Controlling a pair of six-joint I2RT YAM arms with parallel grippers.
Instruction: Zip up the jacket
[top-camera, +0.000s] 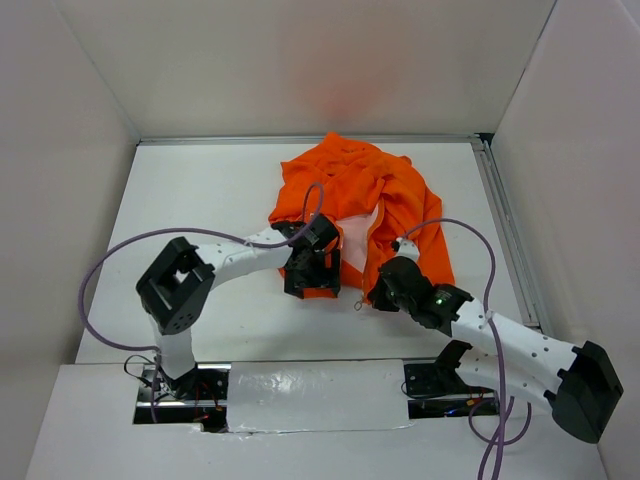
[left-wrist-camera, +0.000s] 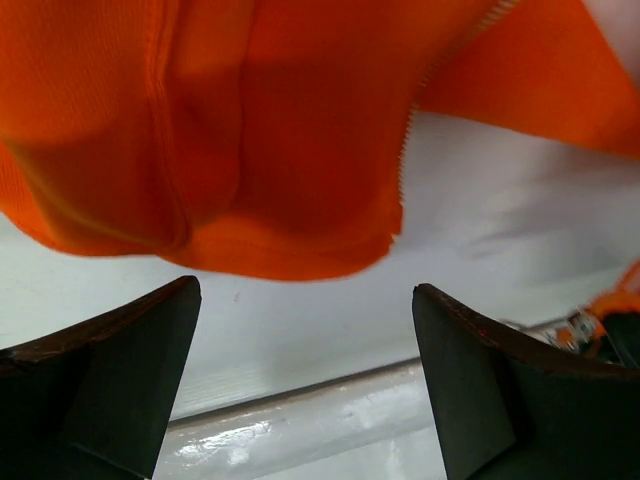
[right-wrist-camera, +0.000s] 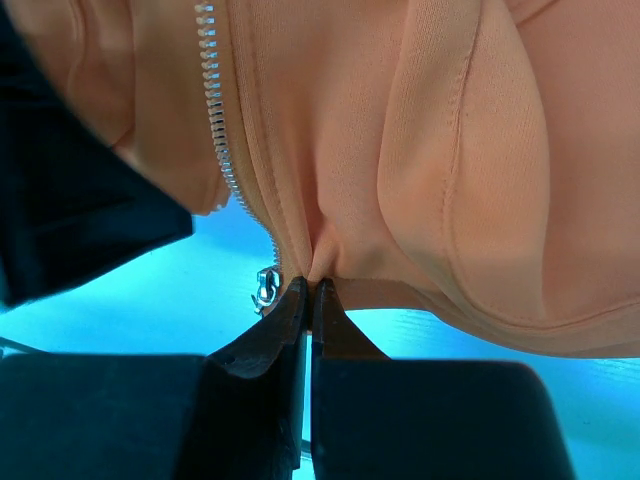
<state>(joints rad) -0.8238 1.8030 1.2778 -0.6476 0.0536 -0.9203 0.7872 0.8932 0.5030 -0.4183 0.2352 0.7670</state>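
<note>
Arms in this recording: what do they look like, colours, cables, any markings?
Both the left arm and right arm have white links and bulky black joint housings, each trailing a purple cable. A green light glows near the right wrist. The left tool and right tool have black wedge-shaped fingers. Small white printed markings show on the black wrist housings.

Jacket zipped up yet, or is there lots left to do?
Not yet. Done: the right gripper is shut on the jacket's bottom edge, right beside the zipper slider. In hand: the left gripper hangs open near the other front's hem, gripping nothing. Left: the fronts lie apart with pale lining showing, so joining the two sides and all the zipping remain.
</note>
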